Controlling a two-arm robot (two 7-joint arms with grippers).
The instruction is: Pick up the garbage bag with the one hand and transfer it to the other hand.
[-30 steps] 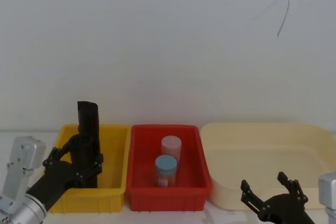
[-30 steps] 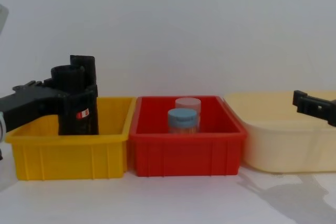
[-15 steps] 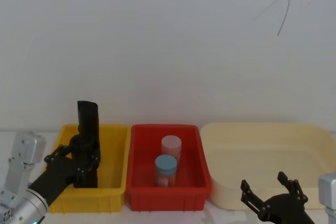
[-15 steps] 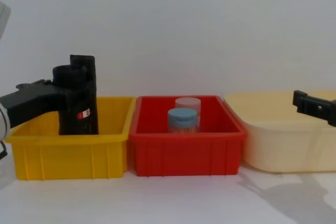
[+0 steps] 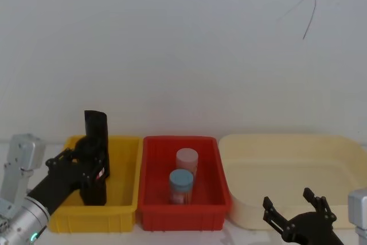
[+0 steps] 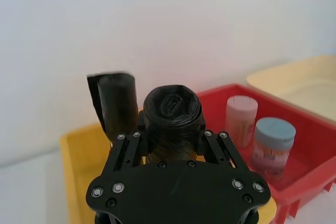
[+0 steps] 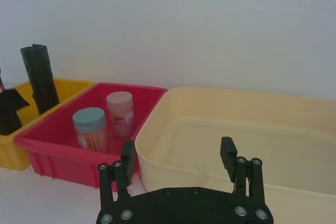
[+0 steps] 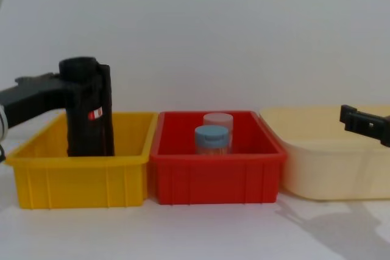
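The garbage bag (image 5: 94, 193), a black roll with a small red-and-white label, stands upright in the yellow bin (image 5: 125, 142). My left gripper (image 5: 92, 162) is shut on the roll's upper part, reaching in from the left. In the left wrist view the roll's coiled top (image 6: 172, 106) sits between the two fingers. In the chest view the garbage bag (image 8: 88, 132) rises well above the bin's rim. A taller, slimmer black piece (image 5: 96, 130) stands just behind it. My right gripper (image 5: 298, 213) hangs open low at the right, in front of the cream tub, holding nothing.
A red bin (image 5: 183, 213) in the middle holds a blue-lidded jar (image 5: 181, 185) and a pink-lidded jar (image 5: 187, 162). A large cream tub (image 5: 287, 159) lies at the right. A white wall stands close behind all three containers.
The left gripper has risen with the garbage bag; in the chest view the roll's top now stands higher and covers the taller piece behind it. The right arm has not moved.
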